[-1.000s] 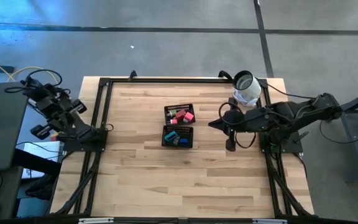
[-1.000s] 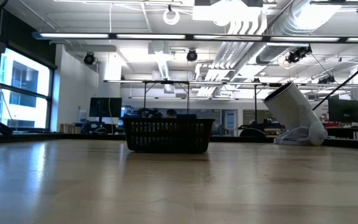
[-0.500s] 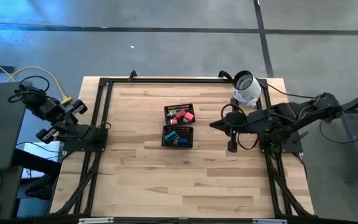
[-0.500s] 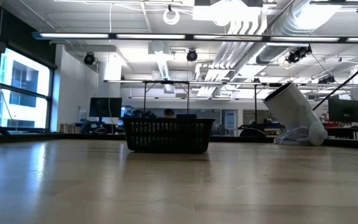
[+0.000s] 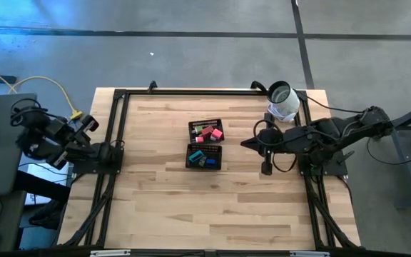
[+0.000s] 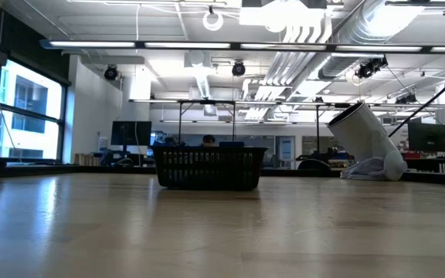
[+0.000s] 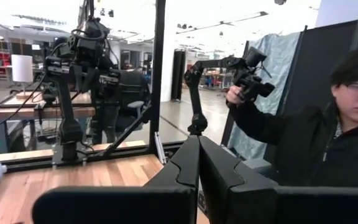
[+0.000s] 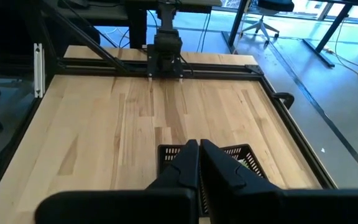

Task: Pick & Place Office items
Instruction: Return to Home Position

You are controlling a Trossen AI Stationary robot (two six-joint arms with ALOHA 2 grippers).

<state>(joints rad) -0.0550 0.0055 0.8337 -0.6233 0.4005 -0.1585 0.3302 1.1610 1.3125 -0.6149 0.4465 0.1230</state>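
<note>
The office items show as small red and pink blocks (image 5: 208,132) in the far compartment of a black mesh tray (image 5: 191,145) and as teal, blue and black blocks (image 5: 204,159) in its near compartment. The tray stands at the table's middle (image 6: 209,168). My right gripper (image 5: 244,143) hangs shut above the table, to the right of the tray, and points toward it (image 8: 198,147). My left arm (image 5: 56,139) is folded back over the table's left edge. Its gripper (image 7: 198,155) is shut, holds nothing and faces out into the room.
A white-and-grey roll (image 5: 282,101) leans at the far right corner (image 6: 365,143). A black metal frame (image 5: 191,91) runs along the table's edges. Bare wood lies near and left of the tray. A person (image 7: 328,137) stands beyond the table's near edge, holding up a hand-held device.
My left arm has shifted only a little at the table's left edge, turning its gripper somewhat. Its gripper stays shut. The right arm and the tray have kept still.
</note>
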